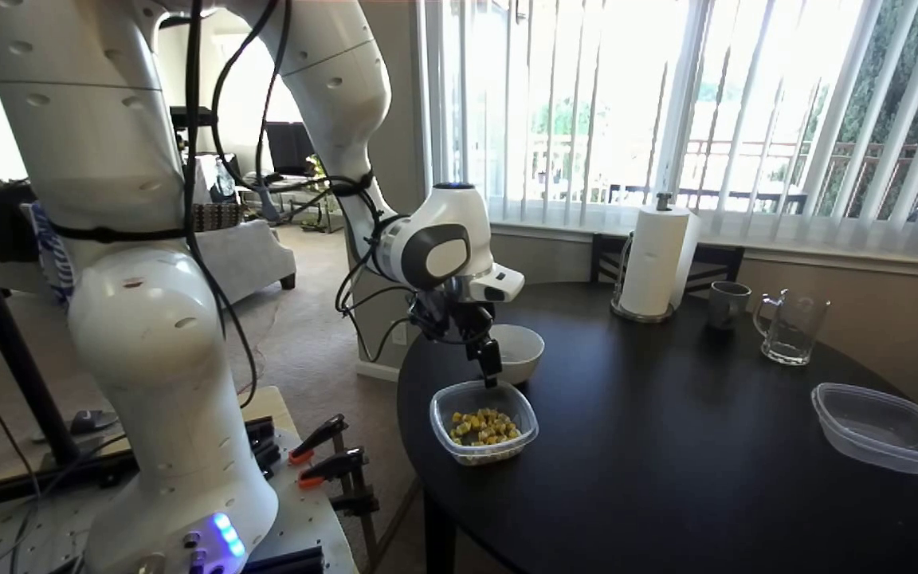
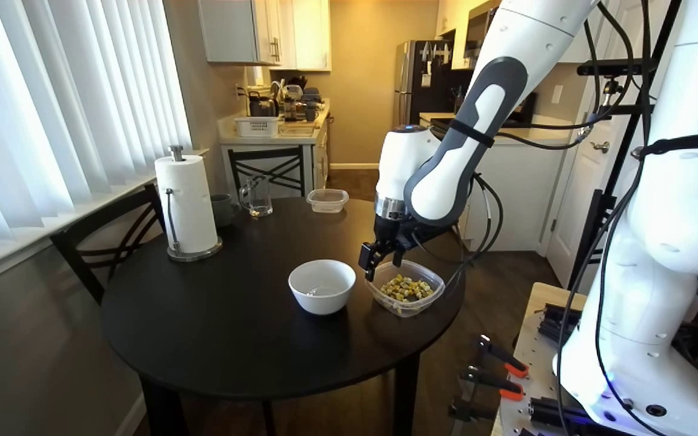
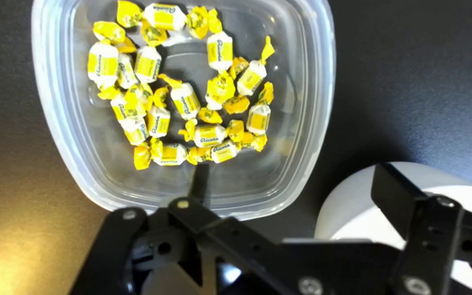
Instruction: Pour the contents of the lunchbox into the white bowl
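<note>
The lunchbox, a clear plastic tub (image 1: 492,458) (image 2: 402,312) (image 3: 325,65), stands upright on the dark table near the robot. Its contents, yellow and white wrapped candies (image 1: 481,428) (image 2: 406,289) (image 3: 186,100), lie loose on its floor. The white bowl (image 1: 526,368) (image 2: 323,306) (image 3: 344,196) stands close beside it, with a narrow gap between. My gripper (image 1: 491,371) (image 2: 383,266) (image 3: 293,188) is open with nothing between its fingers. It points down at the lunchbox's bowl-side edge. In the wrist view one finger overlaps the lunchbox and one the bowl. I cannot tell whether it touches either.
On the round dark table (image 1: 650,486) (image 2: 216,339) are a paper towel roll (image 1: 652,267) (image 2: 186,209), a grey cup (image 1: 727,305) (image 2: 222,211), a glass mug (image 1: 795,328) (image 2: 259,197) and a flatter clear container (image 1: 877,442) (image 2: 327,206). Chairs stand around the table.
</note>
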Robot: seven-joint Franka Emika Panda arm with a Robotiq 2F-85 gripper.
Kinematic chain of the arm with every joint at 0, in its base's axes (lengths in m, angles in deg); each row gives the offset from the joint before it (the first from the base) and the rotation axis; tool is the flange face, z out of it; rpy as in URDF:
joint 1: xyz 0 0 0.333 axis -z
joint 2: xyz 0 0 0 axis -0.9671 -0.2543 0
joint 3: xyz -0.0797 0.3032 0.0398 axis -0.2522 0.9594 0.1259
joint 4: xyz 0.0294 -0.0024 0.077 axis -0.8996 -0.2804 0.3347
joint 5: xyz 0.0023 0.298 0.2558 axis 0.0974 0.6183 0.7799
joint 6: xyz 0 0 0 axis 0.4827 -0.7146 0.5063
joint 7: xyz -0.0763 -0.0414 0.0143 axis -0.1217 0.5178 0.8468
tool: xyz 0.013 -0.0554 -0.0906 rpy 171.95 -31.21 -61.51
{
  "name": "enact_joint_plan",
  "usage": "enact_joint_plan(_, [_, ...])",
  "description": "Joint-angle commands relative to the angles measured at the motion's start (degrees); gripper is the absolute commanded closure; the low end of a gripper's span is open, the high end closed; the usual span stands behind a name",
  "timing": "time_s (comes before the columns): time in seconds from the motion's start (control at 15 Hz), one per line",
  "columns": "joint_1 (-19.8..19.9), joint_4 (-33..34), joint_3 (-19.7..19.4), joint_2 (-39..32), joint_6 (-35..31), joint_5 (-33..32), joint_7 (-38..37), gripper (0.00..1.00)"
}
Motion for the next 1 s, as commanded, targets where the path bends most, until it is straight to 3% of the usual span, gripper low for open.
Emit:
enact_joint_plan(0.0, [-0.2,2.1,-0.6,-3.5,-0.8,-6.8,-6.7,0.00])
enact_joint_plan(0.27, [-1.4,6.0,-1.2,-9.7,-2.2,-9.2,-9.8,0.00])
enact_joint_plan(0.53, [-4.4,8.8,-4.1,-14.4,-1.9,-5.1,-8.5,0.03])
enact_joint_plan(0.6, [-4.8,9.0,-4.7,-15.1,-2.3,-4.1,-7.9,0.26])
enact_joint_plan(0.73, [-5.7,8.9,-5.6,-15.4,-3.5,-2.3,-7.5,0.30])
enact_joint_plan(0.93, [-7.6,7.3,-7.4,-13.5,-5.8,-0.8,-8.0,0.50])
